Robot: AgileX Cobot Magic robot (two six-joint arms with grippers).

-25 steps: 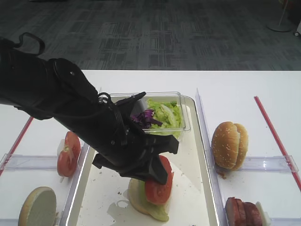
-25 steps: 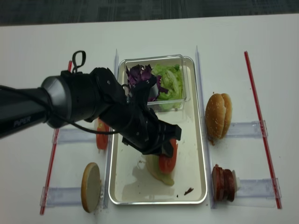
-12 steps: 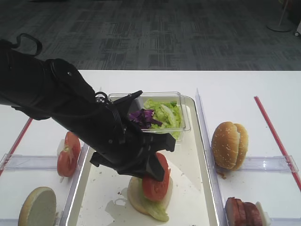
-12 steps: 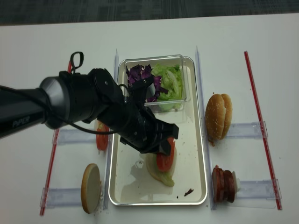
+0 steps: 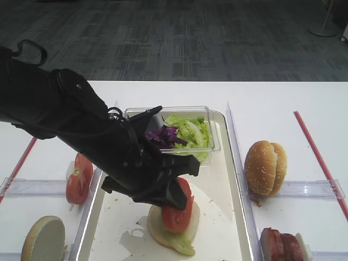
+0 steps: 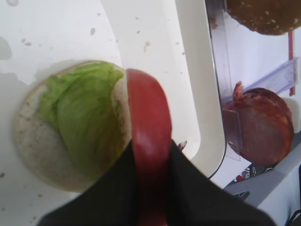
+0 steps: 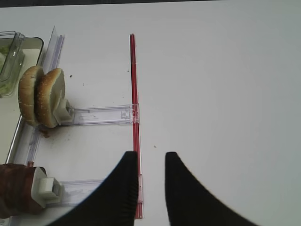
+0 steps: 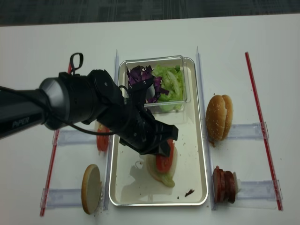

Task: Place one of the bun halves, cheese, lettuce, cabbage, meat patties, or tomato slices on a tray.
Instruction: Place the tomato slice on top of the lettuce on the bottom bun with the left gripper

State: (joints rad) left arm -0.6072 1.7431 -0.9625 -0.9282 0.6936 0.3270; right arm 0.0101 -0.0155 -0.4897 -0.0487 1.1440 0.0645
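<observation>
My left gripper [image 6: 151, 155] is shut on a red tomato slice [image 6: 148, 117], held on edge between the black fingers. The slice hangs right above a bun half [image 6: 33, 146] that lies cut face up in the silvery tray [image 8: 194, 154], with a lettuce leaf [image 6: 82, 122] on it. In the high view the tomato slice [image 5: 176, 215] leans against that bun half, with the left gripper [image 5: 173, 197] at its upper edge. My right gripper [image 7: 150, 157] hangs open over the white table with nothing between its fingers.
A clear tub [image 5: 215, 142] of lettuce and purple cabbage [image 5: 166, 135] stands at the tray's far end. Right of the tray are two bun halves on edge [image 5: 265, 167] and meat patties [image 5: 283, 246]. Left of it are tomato slices [image 5: 79, 176] and a bun half [image 5: 43, 239].
My left gripper has shifted a little to the left and down with the tomato slice, closer over the bun half with lettuce. The right gripper's earlier position is not shown.
</observation>
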